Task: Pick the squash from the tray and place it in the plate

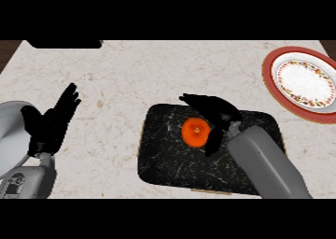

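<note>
An orange round squash [194, 132] lies on the black marbled tray [164, 158] in the middle of the counter. My right hand [218, 114] hangs over the tray's upper right part, fingers arched above the squash and thumb down along its right side, not closed round it. The red-rimmed plate [306, 83] with a white patterned centre sits at the counter's far right, empty. My left hand [52, 120] rests open at the left, fingers straight and pointing up.
A grey round lid or pan [5, 135] lies at the left edge, partly under my left hand. A dark object [64, 44] sits at the counter's back left edge. Light marble counter stretches between the tray and the plate.
</note>
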Controlling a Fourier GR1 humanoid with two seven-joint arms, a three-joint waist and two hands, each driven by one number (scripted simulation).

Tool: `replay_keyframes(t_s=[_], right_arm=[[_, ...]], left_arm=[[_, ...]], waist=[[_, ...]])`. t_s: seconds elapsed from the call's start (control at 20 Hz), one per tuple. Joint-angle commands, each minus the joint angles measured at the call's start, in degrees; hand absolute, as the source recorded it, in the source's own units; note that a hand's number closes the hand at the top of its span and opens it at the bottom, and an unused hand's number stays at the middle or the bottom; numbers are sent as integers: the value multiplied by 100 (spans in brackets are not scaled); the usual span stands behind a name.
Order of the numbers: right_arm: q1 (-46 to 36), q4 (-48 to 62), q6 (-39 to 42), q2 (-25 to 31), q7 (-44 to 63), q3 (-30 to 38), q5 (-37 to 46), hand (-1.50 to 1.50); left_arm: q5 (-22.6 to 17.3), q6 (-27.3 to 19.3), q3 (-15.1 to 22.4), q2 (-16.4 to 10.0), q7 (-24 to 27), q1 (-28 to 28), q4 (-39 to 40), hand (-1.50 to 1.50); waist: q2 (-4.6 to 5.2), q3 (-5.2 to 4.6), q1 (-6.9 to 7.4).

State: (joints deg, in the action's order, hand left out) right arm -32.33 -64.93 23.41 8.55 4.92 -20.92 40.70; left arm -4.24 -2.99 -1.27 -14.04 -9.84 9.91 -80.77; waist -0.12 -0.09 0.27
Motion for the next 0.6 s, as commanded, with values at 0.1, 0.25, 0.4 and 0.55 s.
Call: replay_keyframes(t_s=[0.1, 0.25, 0.4, 0.55], right_arm=[[-32, -153, 686, 26, -293, -149, 118, 150], [-23, 201, 224, -315, -590, -306, 414, 150], [285, -331, 438, -288, -541, -152, 345, 150], [411, -574, 425, -508, -240, -77, 389, 150]], left_arm=[[25, 167, -92, -36, 136, -286, -114, 0], [134, 3, -112, 122, 165, 62, 155, 0], [109, 147, -148, 55, 32, -55, -43, 0], [338, -132, 20, 321, 48, -263, -195, 0]], waist=[[10, 9, 6], [21, 9, 1], [8, 9, -14], [6, 9, -19]])
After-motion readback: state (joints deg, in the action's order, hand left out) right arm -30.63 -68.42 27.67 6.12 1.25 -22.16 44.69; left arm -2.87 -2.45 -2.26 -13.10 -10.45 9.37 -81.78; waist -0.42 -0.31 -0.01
